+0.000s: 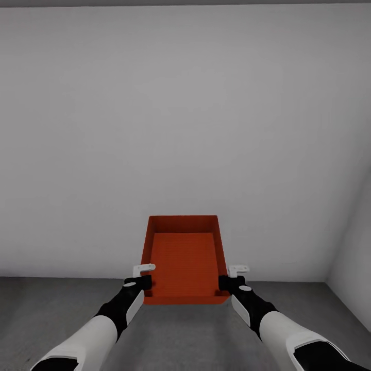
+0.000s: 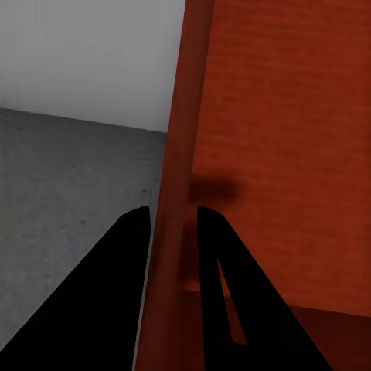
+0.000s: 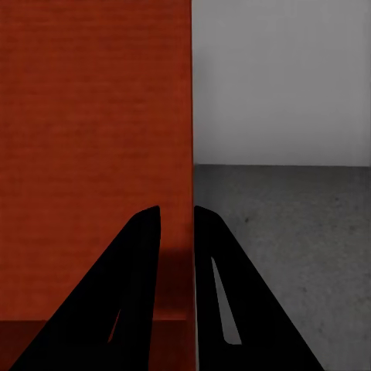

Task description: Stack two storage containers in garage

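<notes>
So on the left, the left claw is pinched shut on the bin's left wall, near the corner closest to the robot. In the left wrist view you can see that wall running right between the two dark fingers, one outside and one inside the bin. The bin itself is orange-red, open top, nothing inside, held up in the air in front of the robot, between both arms and tilted a bit so you look into it. On the right, the right claw is clamped the same way on the right wall. Behind it all is a plain white-grey wall, with dark grey concrete floor below.
</notes>
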Robot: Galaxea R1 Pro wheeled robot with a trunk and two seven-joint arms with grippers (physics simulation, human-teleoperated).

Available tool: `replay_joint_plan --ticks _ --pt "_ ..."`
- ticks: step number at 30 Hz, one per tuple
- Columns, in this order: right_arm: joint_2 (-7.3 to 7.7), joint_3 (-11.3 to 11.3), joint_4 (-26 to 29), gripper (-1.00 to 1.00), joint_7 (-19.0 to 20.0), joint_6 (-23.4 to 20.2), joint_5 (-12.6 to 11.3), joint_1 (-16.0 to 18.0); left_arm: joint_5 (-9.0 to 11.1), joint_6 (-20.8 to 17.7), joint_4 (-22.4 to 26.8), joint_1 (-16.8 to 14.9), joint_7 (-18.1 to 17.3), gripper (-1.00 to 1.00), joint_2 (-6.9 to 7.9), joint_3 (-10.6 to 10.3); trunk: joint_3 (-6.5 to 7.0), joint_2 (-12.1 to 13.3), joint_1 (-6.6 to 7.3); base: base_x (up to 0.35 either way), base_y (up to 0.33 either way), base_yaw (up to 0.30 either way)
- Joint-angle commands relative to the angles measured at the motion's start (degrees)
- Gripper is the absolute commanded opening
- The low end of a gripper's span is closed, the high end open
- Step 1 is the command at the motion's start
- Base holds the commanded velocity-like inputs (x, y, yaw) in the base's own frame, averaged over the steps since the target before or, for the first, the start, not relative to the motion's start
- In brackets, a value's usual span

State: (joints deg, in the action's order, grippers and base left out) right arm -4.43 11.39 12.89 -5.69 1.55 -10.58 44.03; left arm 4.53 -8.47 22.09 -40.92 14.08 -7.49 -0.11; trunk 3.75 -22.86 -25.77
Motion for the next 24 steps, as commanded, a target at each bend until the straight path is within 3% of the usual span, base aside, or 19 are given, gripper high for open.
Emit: replay_joint_plan --ticks 1,24 --pt "0.38 -1.02 -0.15 -1.0 -0.47 0.21 -0.58 0.0 -1.01 0.47 0.33 -0.03 2.29 -1.0 2.03 1.08 -0.12 -0.06 -0.02 0.0 0.0 0.0" --pt "0.37 -1.02 -0.15 -1.0 -0.47 0.21 -0.58 0.0 -1.01 0.47 0.33 -0.03 2.3 -1.0 2.02 1.05 -2.23 -0.06 -0.02 0.0 0.0 0.0"
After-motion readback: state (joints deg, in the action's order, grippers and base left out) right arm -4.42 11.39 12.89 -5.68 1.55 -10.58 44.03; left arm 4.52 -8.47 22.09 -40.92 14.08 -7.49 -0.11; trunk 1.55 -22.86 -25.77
